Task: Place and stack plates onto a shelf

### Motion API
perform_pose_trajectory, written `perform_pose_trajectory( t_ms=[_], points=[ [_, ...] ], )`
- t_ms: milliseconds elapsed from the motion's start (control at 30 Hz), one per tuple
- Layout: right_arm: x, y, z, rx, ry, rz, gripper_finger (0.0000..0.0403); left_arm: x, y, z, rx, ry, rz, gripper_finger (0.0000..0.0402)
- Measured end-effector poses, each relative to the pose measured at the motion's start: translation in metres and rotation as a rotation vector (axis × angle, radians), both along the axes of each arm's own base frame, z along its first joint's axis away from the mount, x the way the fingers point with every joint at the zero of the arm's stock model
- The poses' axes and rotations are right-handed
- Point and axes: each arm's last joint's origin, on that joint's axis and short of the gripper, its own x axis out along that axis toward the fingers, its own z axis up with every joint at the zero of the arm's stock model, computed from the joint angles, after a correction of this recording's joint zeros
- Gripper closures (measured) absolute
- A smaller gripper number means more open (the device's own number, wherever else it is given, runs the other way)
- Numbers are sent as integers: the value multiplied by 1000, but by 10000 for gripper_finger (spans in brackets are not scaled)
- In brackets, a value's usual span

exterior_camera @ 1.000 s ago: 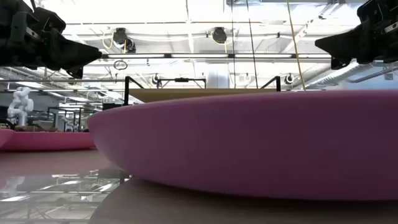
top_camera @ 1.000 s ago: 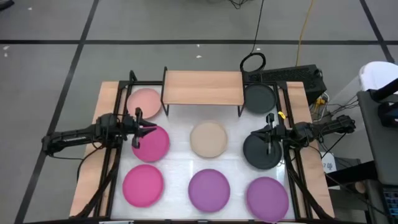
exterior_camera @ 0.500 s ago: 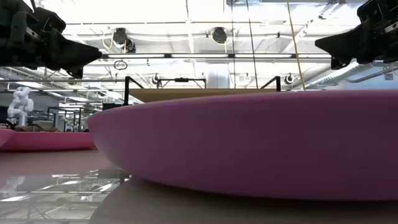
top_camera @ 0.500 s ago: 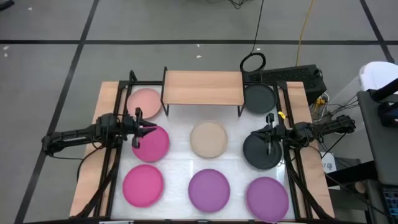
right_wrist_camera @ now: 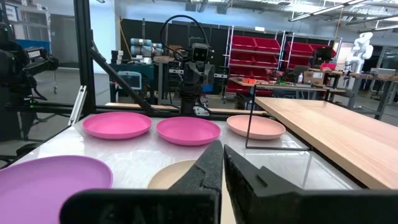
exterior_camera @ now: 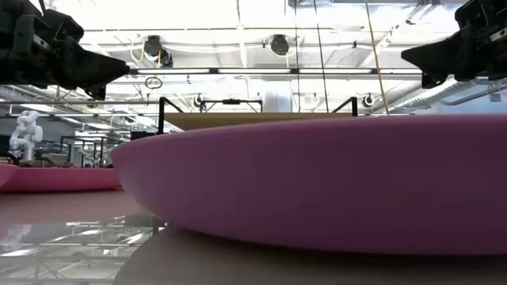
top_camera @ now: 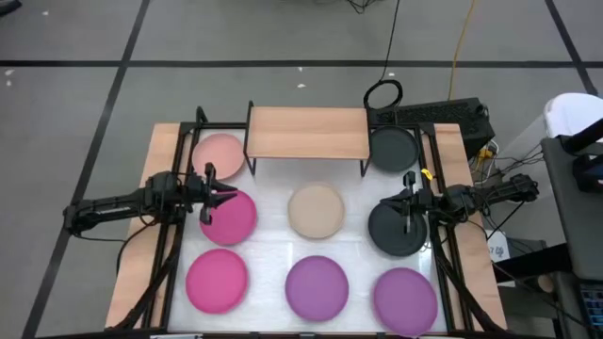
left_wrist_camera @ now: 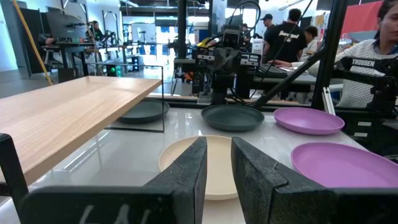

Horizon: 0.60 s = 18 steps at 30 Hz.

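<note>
In the high view the shelf (top_camera: 306,132) stands at the table's far middle, its wooden top bare. On the table lie a pale pink plate (top_camera: 220,153), two magenta plates (top_camera: 229,217) (top_camera: 217,281), a beige plate (top_camera: 316,210), two dark grey plates (top_camera: 392,149) (top_camera: 396,229) and two purple plates (top_camera: 317,285) (top_camera: 405,297). My left gripper (top_camera: 224,195) (left_wrist_camera: 219,163) hovers over the far magenta plate's left rim, open by a narrow gap. My right gripper (top_camera: 388,207) (right_wrist_camera: 223,163) hovers over the nearer dark grey plate, shut. Both hang well above the table in the low view.
A black metal frame (top_camera: 170,235) runs along the table's left and right sides. The near purple plate (exterior_camera: 317,182) fills most of the low view. People and benches show in the room beyond. Bare white table (top_camera: 273,245) lies between the plates.
</note>
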Motion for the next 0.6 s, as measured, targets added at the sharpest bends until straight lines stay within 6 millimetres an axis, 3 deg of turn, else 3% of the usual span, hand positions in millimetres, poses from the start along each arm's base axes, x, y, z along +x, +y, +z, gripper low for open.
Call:
perform_pose_trajectory(
  t_ms=[400,600],
  points=[
    [0,0,1,2,-8,0,403,0,0,0,0,0,0,323],
    [-2,-2,14,29,-138,-34,403,0,0,0,0,0,0,323]
  ],
)
